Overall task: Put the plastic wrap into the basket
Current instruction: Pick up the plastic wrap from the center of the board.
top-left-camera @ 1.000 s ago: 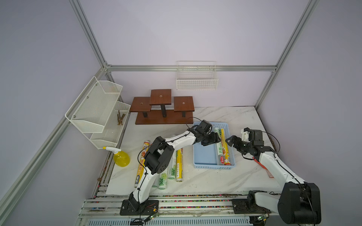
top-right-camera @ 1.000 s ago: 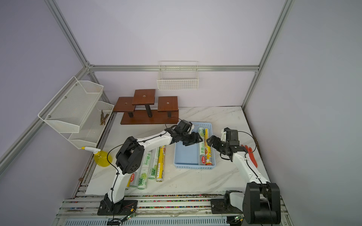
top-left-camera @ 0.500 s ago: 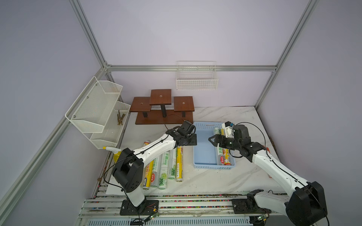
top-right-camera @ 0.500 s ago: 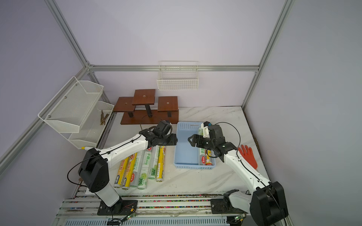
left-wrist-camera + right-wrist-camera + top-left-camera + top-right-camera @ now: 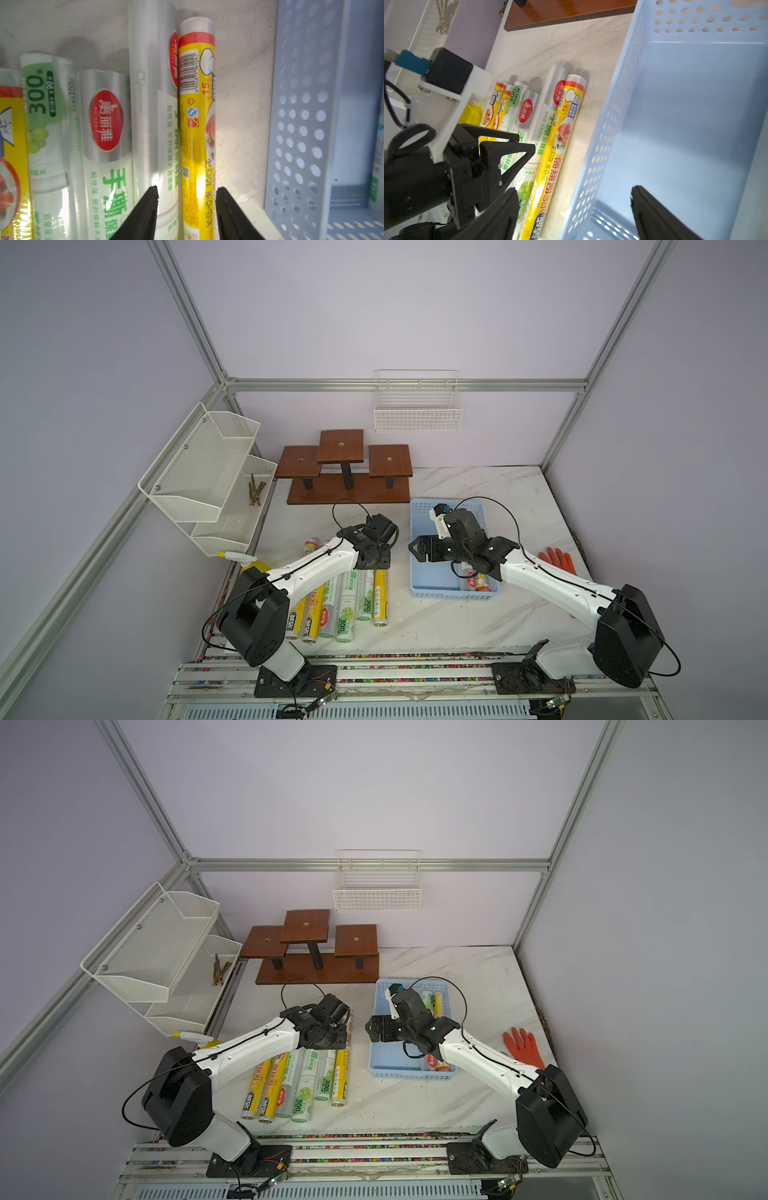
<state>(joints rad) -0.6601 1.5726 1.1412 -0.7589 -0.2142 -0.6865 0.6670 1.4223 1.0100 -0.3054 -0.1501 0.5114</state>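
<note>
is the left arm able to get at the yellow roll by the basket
Probably yes: the left end effector sits astride the yellow roll, bare table on the basket side; the silvery roll against its other side leaves little room.

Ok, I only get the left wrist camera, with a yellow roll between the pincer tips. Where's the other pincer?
Observer: The right pincer hangs open above the wall of the basket nearest the loose rolls, holding nothing.
Operator: Is anything in the basket yet?
Observer: Yes, two rolls lie along its side away from the loose rolls.
Operator: How many are out there?
Observer: Six, side by side on the table.
</note>
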